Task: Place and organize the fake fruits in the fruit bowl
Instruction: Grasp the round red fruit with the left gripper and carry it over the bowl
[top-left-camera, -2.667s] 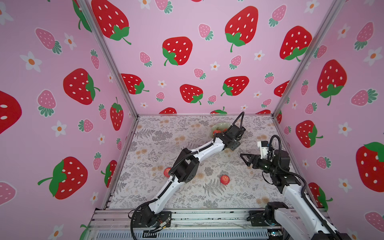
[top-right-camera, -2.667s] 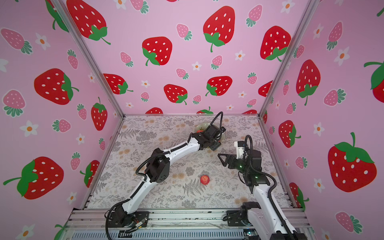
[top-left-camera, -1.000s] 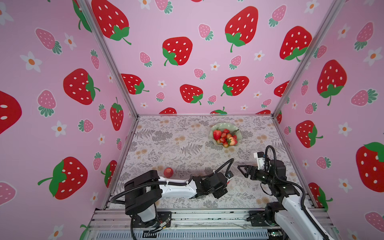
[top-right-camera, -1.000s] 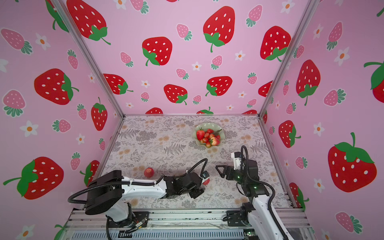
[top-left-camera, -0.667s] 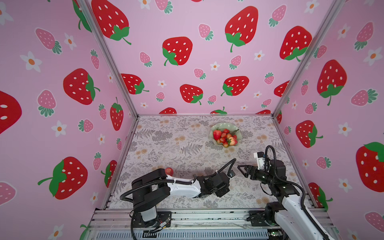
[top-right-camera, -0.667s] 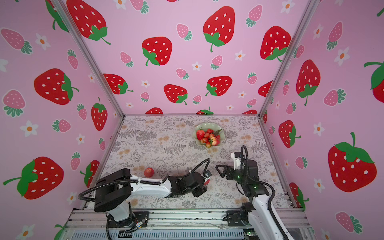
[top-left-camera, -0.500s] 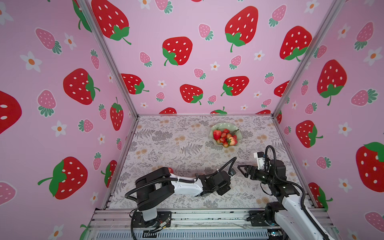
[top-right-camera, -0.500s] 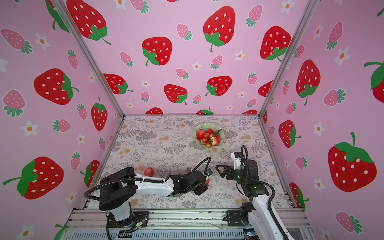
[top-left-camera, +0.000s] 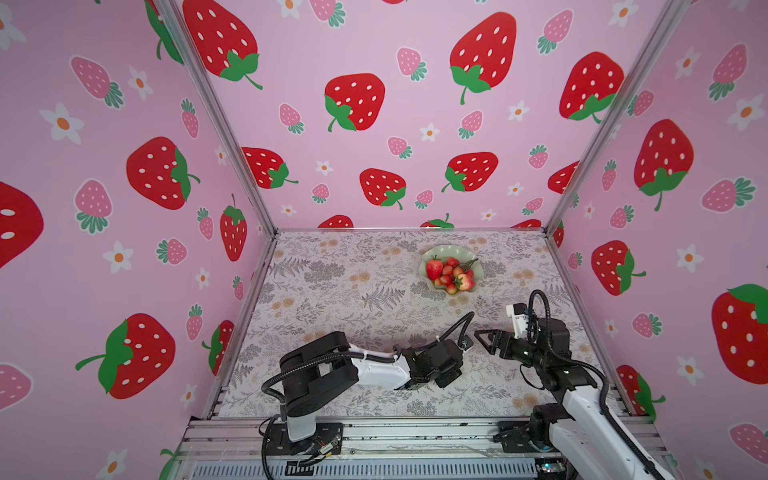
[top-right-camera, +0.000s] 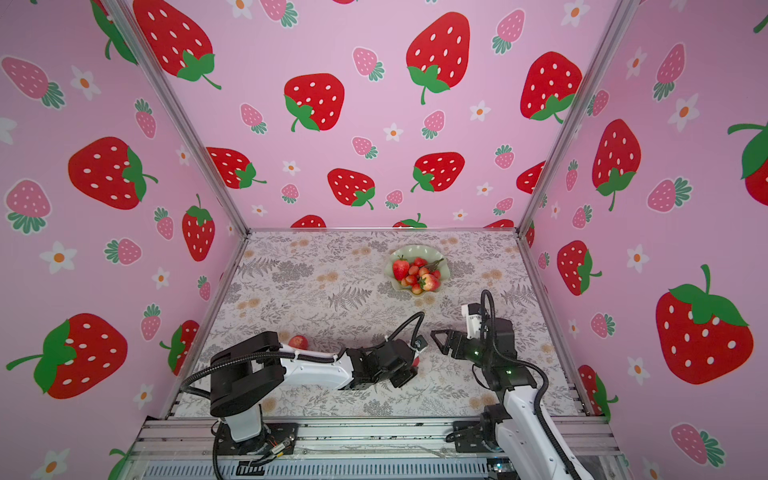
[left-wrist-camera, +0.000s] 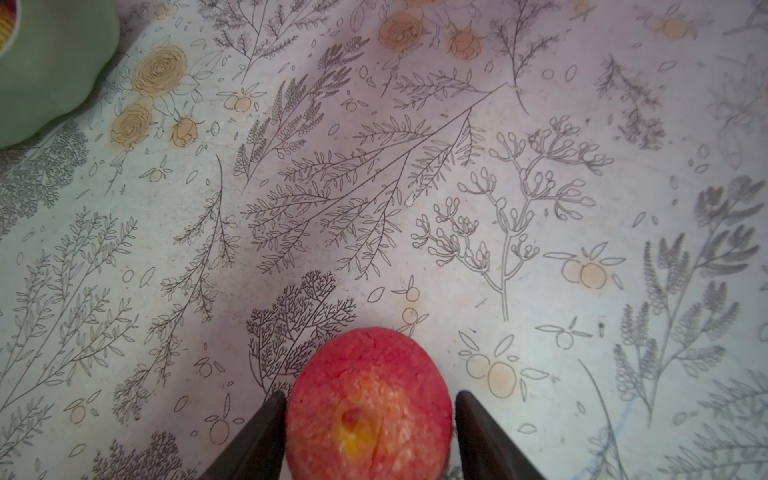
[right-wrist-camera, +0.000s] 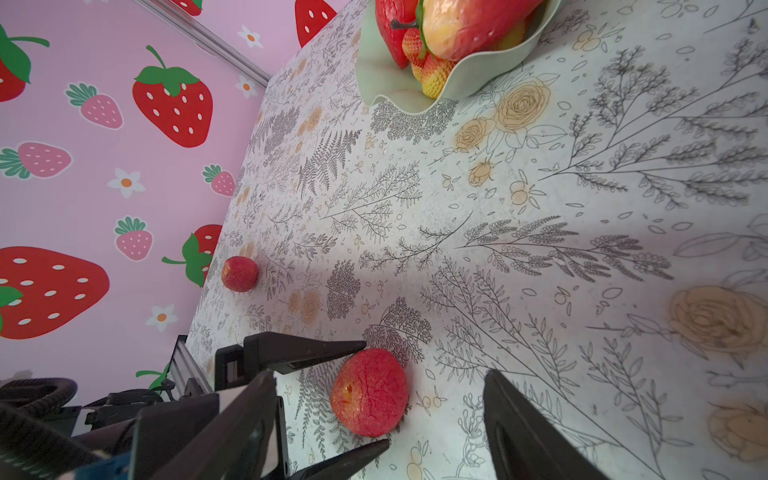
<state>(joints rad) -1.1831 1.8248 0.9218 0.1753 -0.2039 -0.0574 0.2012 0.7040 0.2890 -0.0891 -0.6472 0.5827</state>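
left hand (left-wrist-camera: 371, 399) straddles apple (right-wrist-camera: 369, 392) on desk (top-left-camera: 332, 299), grip unclear | right hand (top-left-camera: 482, 337) open, empty, just beside | second apple (right-wrist-camera: 239, 273) loose on desk | bowl (top-left-camera: 449, 249) holds other fruits (top-left-camera: 434, 269)

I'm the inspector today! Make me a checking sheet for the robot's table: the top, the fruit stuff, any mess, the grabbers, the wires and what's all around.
Surface: flowery table cover, lying flat.
Job's things: green bowl at the back holds strawberries and cherries; one apple sits on the cover; a second apple lies near the left wall.
Clutter: nothing seen.
Grippers: left gripper has a finger on each side of the apple, grip unclear; right gripper is open and empty.
Cables: black cables loop over both arms, clear of the fruit.
Surroundings: pink strawberry-print walls; metal rail in front.
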